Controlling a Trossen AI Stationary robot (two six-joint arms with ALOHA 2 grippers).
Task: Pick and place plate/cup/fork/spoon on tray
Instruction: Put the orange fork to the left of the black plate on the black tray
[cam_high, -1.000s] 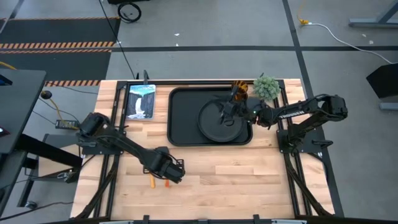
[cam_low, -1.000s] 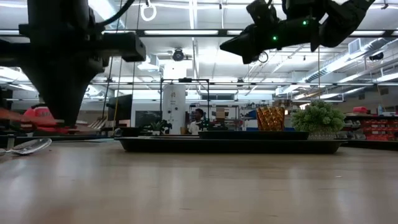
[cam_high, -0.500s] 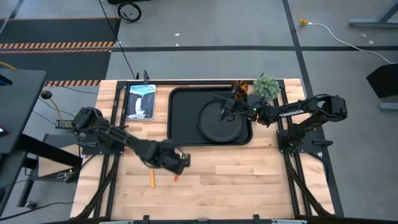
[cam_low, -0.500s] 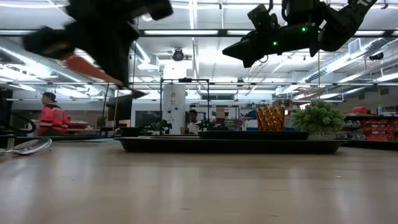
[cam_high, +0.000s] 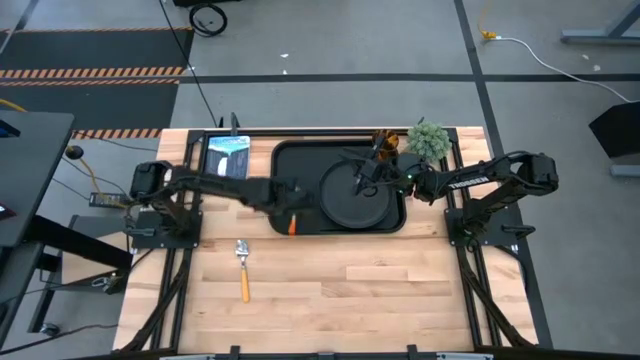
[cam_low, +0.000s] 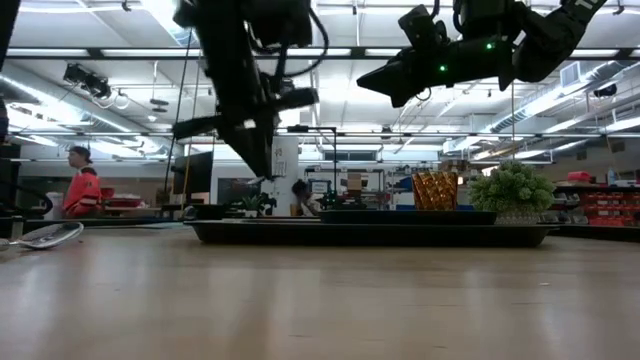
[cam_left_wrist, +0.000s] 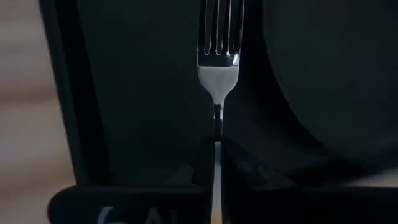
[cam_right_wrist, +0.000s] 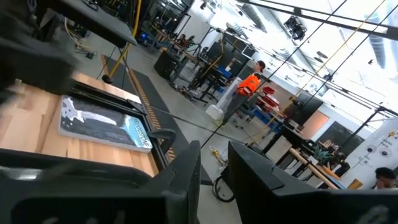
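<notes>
My left gripper (cam_high: 290, 208) is shut on the fork (cam_left_wrist: 219, 68), above the left part of the black tray (cam_high: 300, 160). The fork's orange handle (cam_high: 292, 226) sticks out behind the fingers. The round black plate (cam_high: 356, 196) lies on the tray's right half. My right gripper (cam_high: 362, 176) hovers open and empty above the plate. The amber cup (cam_high: 386, 141) stands in the tray near its far right corner. The spoon (cam_high: 243, 270) lies flat on the table near the front left, with its bowl toward the tray. My left gripper pinches the fork between its two fingertips (cam_left_wrist: 233, 163), at the thin neck where the silver part meets the handle (cam_left_wrist: 217, 127). The fork lies along the fingers, its tines (cam_left_wrist: 221, 25) pointing ahead of them. It is lifted clear above the tray floor.
A fuzzy green plant ball (cam_high: 428, 140) stands beside the cup at the far right. A blue-white card (cam_high: 226, 161) lies left of the tray. Bare wood stretches across the near half of the table (cam_high: 400, 290). A person in orange (cam_low: 80, 190) shows in the room beyond.
My left gripper has risen from the table near the spoon with the fork. It has swung toward the far edge and to the right until it is above the tray's left part, turning as it went. The spoon has stayed on the table. My right arm has kept still.
</notes>
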